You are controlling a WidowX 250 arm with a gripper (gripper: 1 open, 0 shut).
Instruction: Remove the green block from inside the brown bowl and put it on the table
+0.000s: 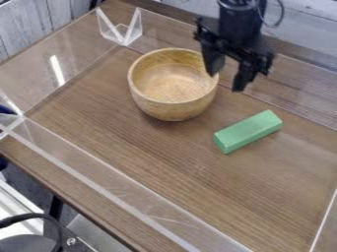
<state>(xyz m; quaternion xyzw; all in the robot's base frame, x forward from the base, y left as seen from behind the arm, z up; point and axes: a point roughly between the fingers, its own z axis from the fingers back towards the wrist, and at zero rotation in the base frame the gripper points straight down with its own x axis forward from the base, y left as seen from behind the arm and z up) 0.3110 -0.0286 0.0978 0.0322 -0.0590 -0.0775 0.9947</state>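
Arm end and gripper (232, 71) all matte black; a cylindrical wrist section at the top edge of view, widening below into a blockier body. Two long, flat, dark fingers (245, 74) extend from that body, squared at the tips. A thin dark cable loops off the right side of the wrist near the frame edge; no markings or screws legible at this resolution.
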